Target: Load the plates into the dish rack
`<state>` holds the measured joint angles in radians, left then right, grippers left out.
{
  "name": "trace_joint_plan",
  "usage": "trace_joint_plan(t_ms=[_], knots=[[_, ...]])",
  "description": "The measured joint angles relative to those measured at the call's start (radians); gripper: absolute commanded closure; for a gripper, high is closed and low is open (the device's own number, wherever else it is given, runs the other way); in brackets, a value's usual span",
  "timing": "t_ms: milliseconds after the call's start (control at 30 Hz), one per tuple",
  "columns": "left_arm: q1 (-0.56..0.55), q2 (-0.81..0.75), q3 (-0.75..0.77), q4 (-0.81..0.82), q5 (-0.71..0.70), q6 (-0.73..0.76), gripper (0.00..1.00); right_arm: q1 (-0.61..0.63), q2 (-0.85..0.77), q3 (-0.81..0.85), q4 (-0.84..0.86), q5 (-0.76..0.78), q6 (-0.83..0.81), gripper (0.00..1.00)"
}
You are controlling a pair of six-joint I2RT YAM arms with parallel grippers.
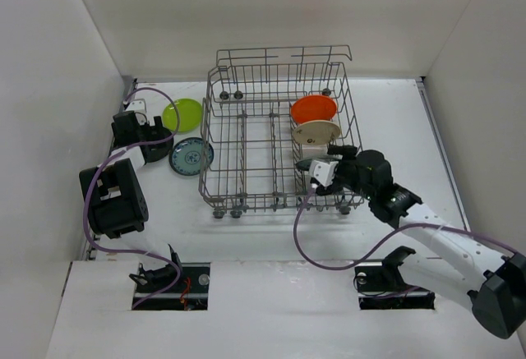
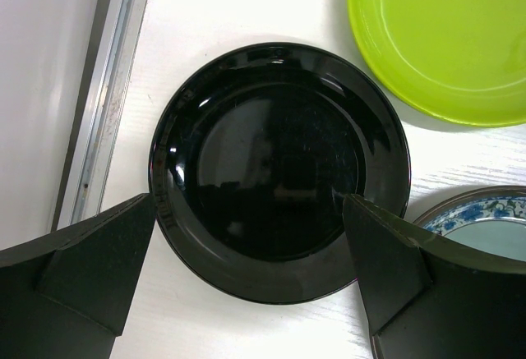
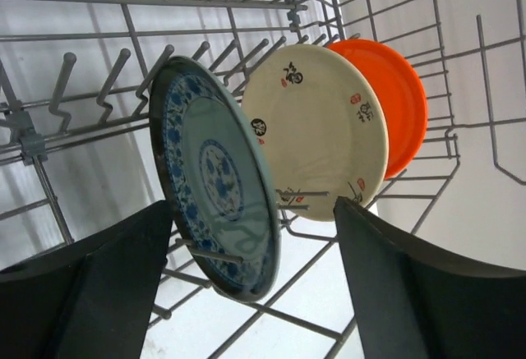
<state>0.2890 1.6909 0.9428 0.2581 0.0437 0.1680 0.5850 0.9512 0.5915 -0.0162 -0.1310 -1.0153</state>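
Over on the left side of the surface (image 1: pixel 246 236), the left fingers (image 2: pixel 90 269) hang spread wide above the black plate (image 2: pixel 279 170), one at each side of its near rim, with nothing gripped between them. That plate lies flat, right by the metal rail (image 2: pixel 103 104) at the surface's edge. Just beyond it sits the lime green plate (image 2: pixel 444 39), and a patterned teal plate (image 2: pixel 485 219) peeks in beside it. All three lie flat outside the dish rack (image 1: pixel 279 129), near its left wall.

Across to the right side: three plates stand on edge among the tines in the rack's right-hand row. The orange plate (image 3: pixel 394 96) is at the far end, the cream plate (image 3: pixel 320 129) with dark and red marks comes next, and a second teal plate (image 3: pixel 218 178) is nearest the arm. The right fingers (image 3: pixel 99 285) are apart, sitting either side of that teal plate's lower edge. One finger is just beside the rim, and whether it touches I cannot tell. The other stands clear of it.
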Motion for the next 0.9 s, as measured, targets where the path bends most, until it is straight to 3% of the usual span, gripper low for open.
trace_joint_plan(t_ms=[33,167,367,500,733,900], knots=[[0.000,0.000,0.000,0.000,0.000,0.000,0.00,0.000,-0.008,0.000,-0.005,0.001,0.006,0.05],[0.000,0.000,0.000,0.000,0.000,0.000,0.00,-0.002,-0.073,0.000,-0.005,0.008,0.033,0.01],[-0.001,0.000,0.000,0.000,0.000,0.001,0.00,-0.080,-0.174,0.060,-0.004,0.040,0.162,0.05],[-0.001,0.000,0.000,0.000,0.000,0.005,0.00,-0.309,-0.187,0.125,-0.002,0.060,0.343,0.05],[-0.008,0.000,0.000,0.000,0.001,0.009,0.00,-0.857,-0.124,0.098,-0.040,-0.058,0.674,0.05],[-0.008,0.000,0.000,0.000,0.000,0.011,0.00,-1.049,0.027,0.040,-0.013,-0.116,0.826,0.05]])
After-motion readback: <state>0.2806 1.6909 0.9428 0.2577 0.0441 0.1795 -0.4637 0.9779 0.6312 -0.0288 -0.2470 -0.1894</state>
